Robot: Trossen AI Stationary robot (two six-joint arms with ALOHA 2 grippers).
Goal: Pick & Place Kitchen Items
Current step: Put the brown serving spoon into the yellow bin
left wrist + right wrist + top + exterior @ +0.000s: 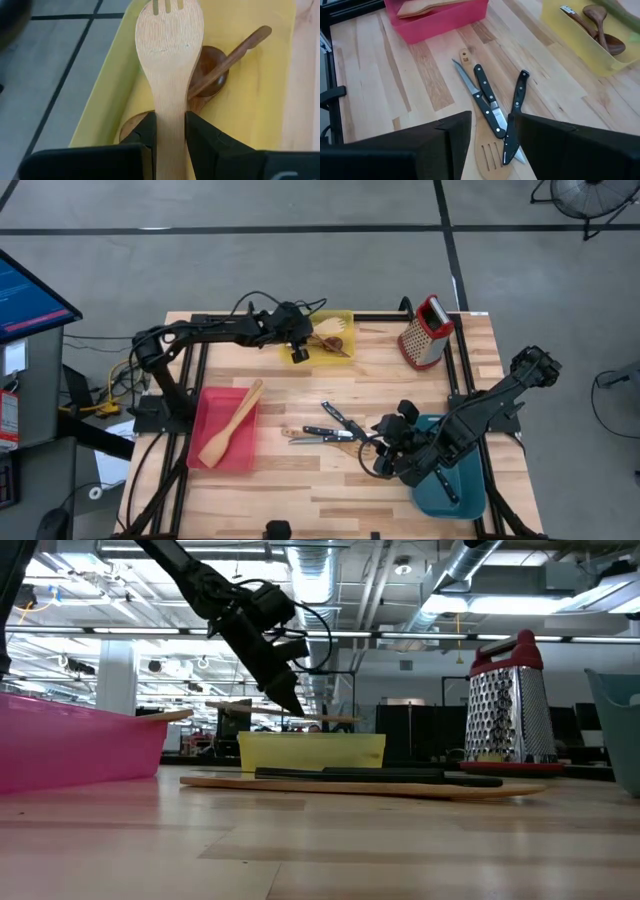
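Left gripper (170, 132) clamped on a pale turner (170, 65) over the yellow bin (345, 320), brown spoons (215, 75) already inside. Spatula (232, 423) sits in the red bin (205, 405). Knives (492, 107) and another turner (487, 155) still on table. Right gripper (492, 135) part open, empty, above them. Teal bin (455, 490) contents partly hidden.

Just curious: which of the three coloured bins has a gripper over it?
The yellow bin: the left gripper holds a pale slotted spatula over it. The red bin doesn't; the right arm overlaps the teal bin.
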